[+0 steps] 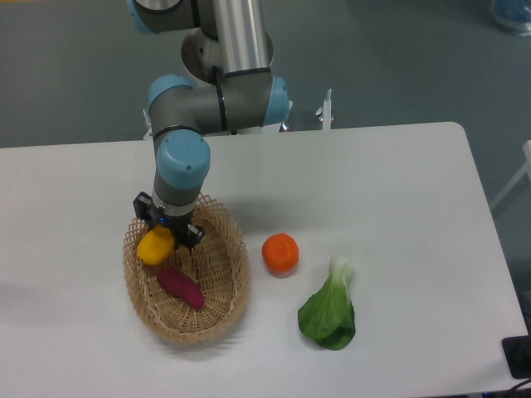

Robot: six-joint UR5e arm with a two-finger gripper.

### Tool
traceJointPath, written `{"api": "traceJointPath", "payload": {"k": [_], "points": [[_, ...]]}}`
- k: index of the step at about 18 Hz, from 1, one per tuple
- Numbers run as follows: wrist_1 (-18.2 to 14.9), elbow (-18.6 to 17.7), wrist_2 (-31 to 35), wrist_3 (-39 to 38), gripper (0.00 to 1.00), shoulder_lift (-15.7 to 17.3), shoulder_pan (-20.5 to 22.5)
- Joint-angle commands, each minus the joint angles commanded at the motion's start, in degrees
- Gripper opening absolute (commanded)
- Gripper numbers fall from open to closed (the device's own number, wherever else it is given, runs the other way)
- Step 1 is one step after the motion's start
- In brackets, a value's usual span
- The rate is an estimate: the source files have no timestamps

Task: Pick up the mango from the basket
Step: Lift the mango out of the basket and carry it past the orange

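**Robot arm closing on mango at rim of wicker basket**

Here, a grey and blue robot arm (179, 162) is reaching down from the far edge of a white table (398, 191), its wrist pointing straight at the upper left end of an oval wicker basket (224, 307). The black gripper (168, 231) is sitting tight against a yellow-orange mango (155, 246), with dark finger parts showing on either side of the fruit's upper end; it appears to be clenched on the mango, though the wrist is hiding much of the contact. The mango is lying at the basket's upper left, overlapping the looped rim on that side, and whether it is resting on the weave or lifted just clear of it cannot be told from this angle.

Lower in the same basket, a dark purple-red tuber (181, 288) is lying at a slant, close to the mango but apart from it. Outside the basket, to its right, a round orange fruit (280, 253) is sitting on the bare tabletop, near the rim but not touching it. Further right and nearer the camera, a leafy green vegetable (329, 313) with a pale stem is lying flat, its stem end pointing towards the far side of the table.
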Motion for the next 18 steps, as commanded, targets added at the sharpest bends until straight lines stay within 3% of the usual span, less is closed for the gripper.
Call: {"api": "traceJointPath", "payload": {"k": [10, 14, 18], "points": [[-0.35, 7.03, 0.53, 5.09, 0.18, 0.98, 11.25], [-0.35, 7.56, 0.7, 8.87, 0.18, 0.62, 15.03], [-0.35, 7.65, 0.79, 17.73, 0.18, -0.61, 22.4]]}}
